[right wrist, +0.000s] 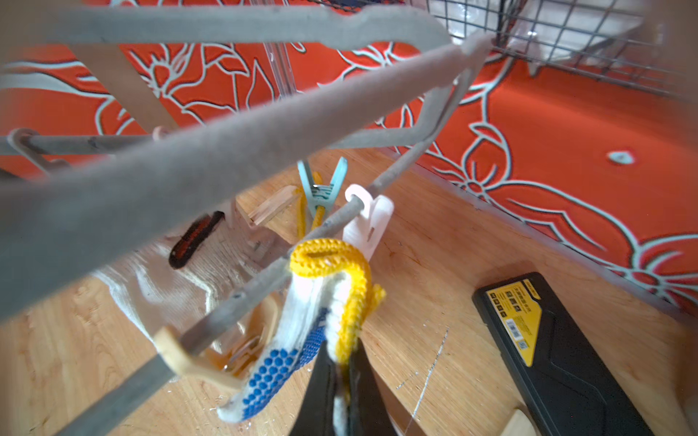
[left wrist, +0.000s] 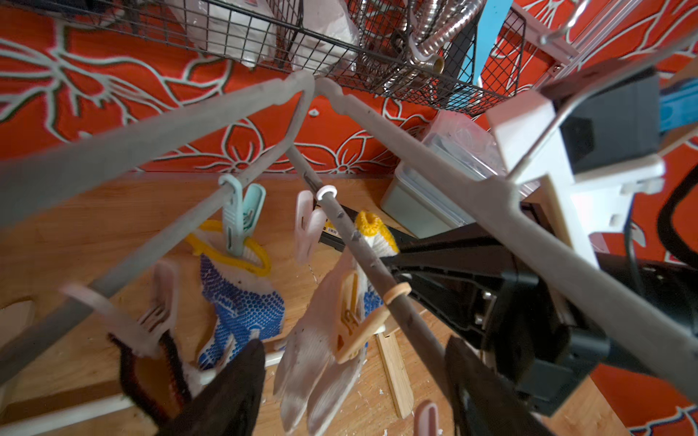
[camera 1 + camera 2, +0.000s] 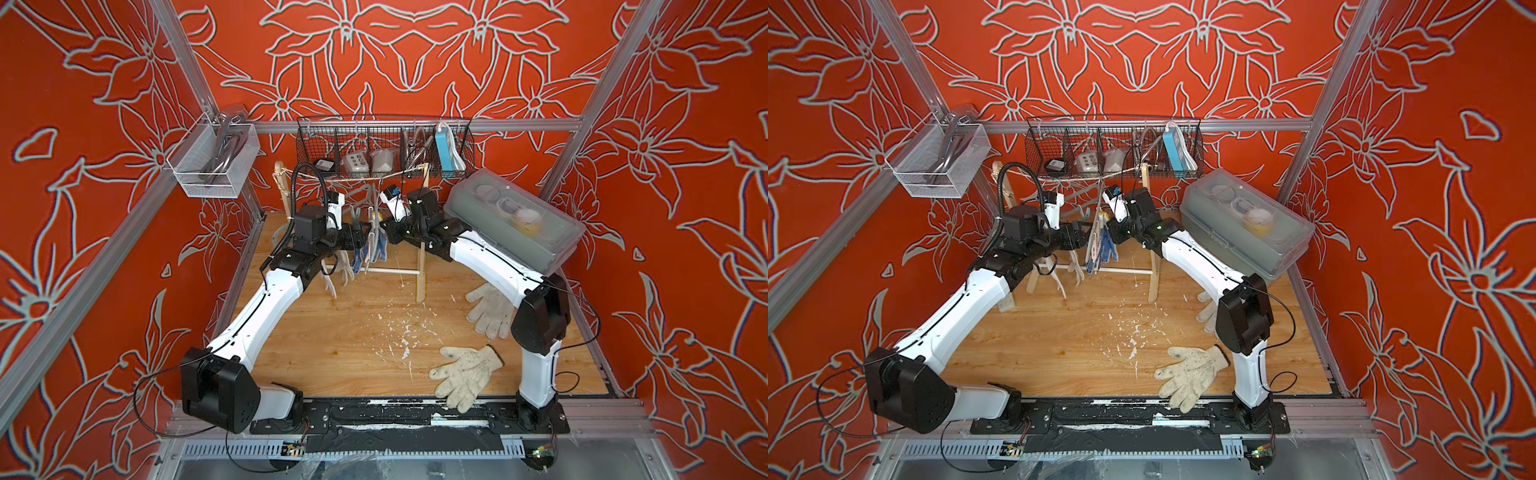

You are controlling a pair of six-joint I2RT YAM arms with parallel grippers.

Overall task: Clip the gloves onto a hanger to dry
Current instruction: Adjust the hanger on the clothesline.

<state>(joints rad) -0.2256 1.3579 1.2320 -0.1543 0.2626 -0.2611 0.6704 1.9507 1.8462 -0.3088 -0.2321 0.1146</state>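
A grey hanger [image 2: 434, 151] with several clips hangs under the wire basket. My right gripper [image 1: 336, 364] is shut on the yellow cuff of a blue-dotted glove [image 1: 279, 366], holding it against the hanger's lower bar beside a tan clip [image 1: 196, 362]. My left gripper [image 2: 355, 392] is open, its dark fingers [image 2: 234, 392] either side of that glove [image 2: 313, 351] and the tan clip [image 2: 359, 324], touching neither. A teal clip [image 2: 240, 219] holds a second blue-dotted glove [image 2: 241, 302]. Two plain off-white gloves [image 3: 467, 382] [image 3: 490, 309] lie on the table.
A pink clip [image 2: 151, 324] holds a white glove with a dark red cuff [image 2: 151, 377]. A black wire basket [image 3: 384, 145], a grey plastic box [image 3: 515, 216] and a white mesh basket [image 3: 212, 162] stand around the wooden frame [image 3: 422, 257]. A black case [image 1: 559, 347] lies on the table.
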